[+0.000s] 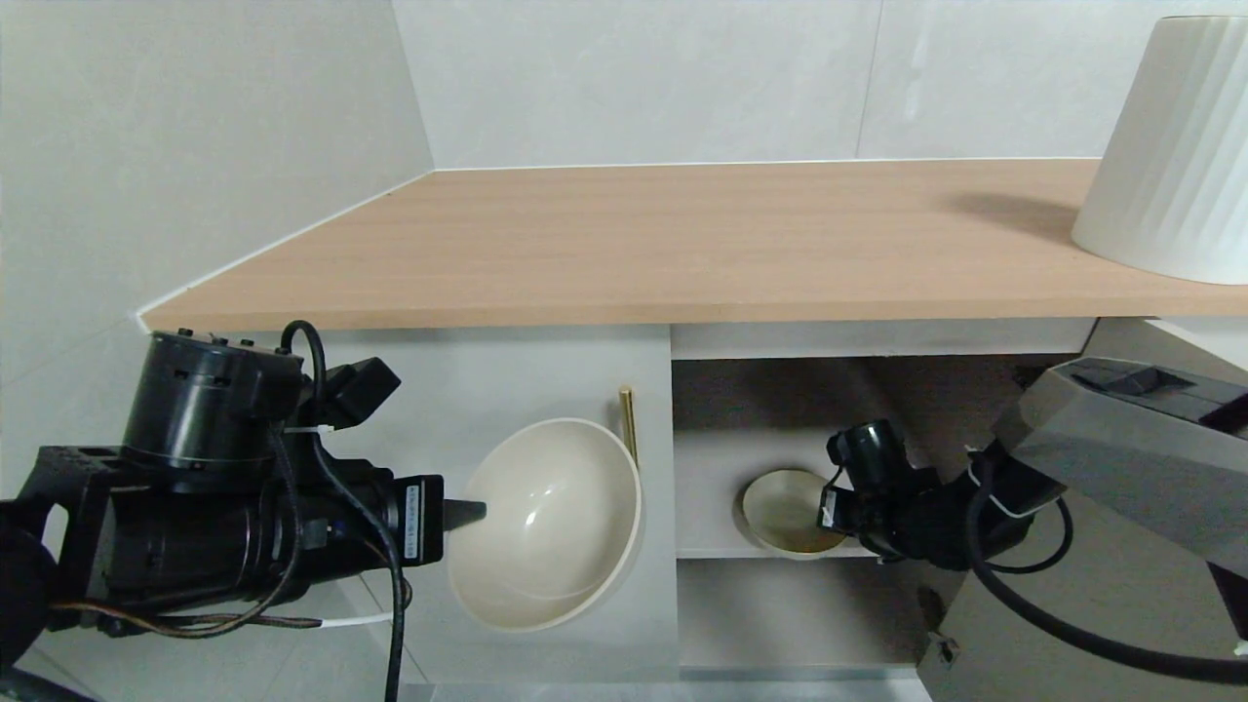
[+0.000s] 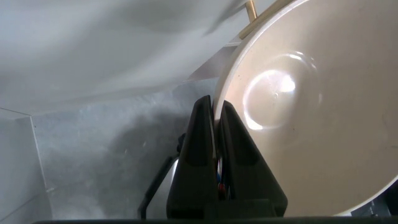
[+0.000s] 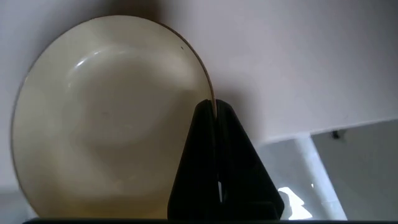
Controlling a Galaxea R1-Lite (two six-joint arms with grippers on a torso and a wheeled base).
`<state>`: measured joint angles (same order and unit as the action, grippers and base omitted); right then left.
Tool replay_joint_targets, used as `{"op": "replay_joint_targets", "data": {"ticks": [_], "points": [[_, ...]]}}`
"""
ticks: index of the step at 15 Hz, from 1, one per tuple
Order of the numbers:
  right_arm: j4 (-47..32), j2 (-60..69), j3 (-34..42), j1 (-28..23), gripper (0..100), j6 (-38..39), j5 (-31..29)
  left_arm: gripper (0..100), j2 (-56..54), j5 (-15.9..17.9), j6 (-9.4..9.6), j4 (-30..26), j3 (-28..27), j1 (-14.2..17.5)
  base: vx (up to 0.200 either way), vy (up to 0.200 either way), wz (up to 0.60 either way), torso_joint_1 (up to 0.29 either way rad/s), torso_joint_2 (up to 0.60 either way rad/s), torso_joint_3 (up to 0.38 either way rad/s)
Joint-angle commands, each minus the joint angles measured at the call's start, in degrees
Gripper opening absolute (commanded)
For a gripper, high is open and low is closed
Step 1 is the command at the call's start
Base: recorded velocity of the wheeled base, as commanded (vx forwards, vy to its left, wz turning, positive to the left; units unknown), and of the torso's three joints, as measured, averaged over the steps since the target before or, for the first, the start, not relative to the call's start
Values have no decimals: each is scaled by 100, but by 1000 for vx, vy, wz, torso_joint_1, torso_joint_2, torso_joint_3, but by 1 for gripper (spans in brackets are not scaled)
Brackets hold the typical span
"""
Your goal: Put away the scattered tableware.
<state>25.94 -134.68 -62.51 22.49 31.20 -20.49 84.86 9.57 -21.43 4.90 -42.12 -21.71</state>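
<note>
In the head view a wooden countertop (image 1: 682, 244) runs across the top, and a white ribbed lampshade (image 1: 1170, 146) stands on its right end. Below it, on the left, is a closed cabinet door (image 1: 468, 390) with a brass handle (image 1: 627, 419) at its edge. The left gripper (image 1: 468, 510) holds a large cream bowl (image 1: 556, 526) in front of this door, tilted with its inside facing the camera; the bowl covers the lower part of the handle. On the right the cabinet is open, and the right gripper (image 1: 834, 512) holds a small dish (image 1: 785, 512) at the level of the shelf (image 1: 707, 507); I cannot tell if the dish rests on it. In the left wrist view the two fingers (image 2: 200, 143) are almost together, pinching the rim of the cream bowl (image 2: 298, 106). In the right wrist view the fingers (image 3: 199, 155) are pressed together on the thin rim of the small dish (image 3: 106, 118).
</note>
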Motion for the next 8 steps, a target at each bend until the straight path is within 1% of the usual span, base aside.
{"op": "replay_joint_targets", "data": {"ticks": [1, 5, 8], "points": [[-1, -129, -94, -52, 0, 9, -16, 0, 13, 1, -1, 2, 2, 0, 0, 0, 0, 0, 0, 0], [341, -225, -165, -113, 0, 97, -210, 0, 13, 1, -1, 2, 2, -9, 0, 0, 0, 0, 0, 0], [420, -287, -244, -201, 0, 80, -245, 0, 13, 1, -1, 2, 2, -9, 0, 0, 0, 0, 0, 0]]}}
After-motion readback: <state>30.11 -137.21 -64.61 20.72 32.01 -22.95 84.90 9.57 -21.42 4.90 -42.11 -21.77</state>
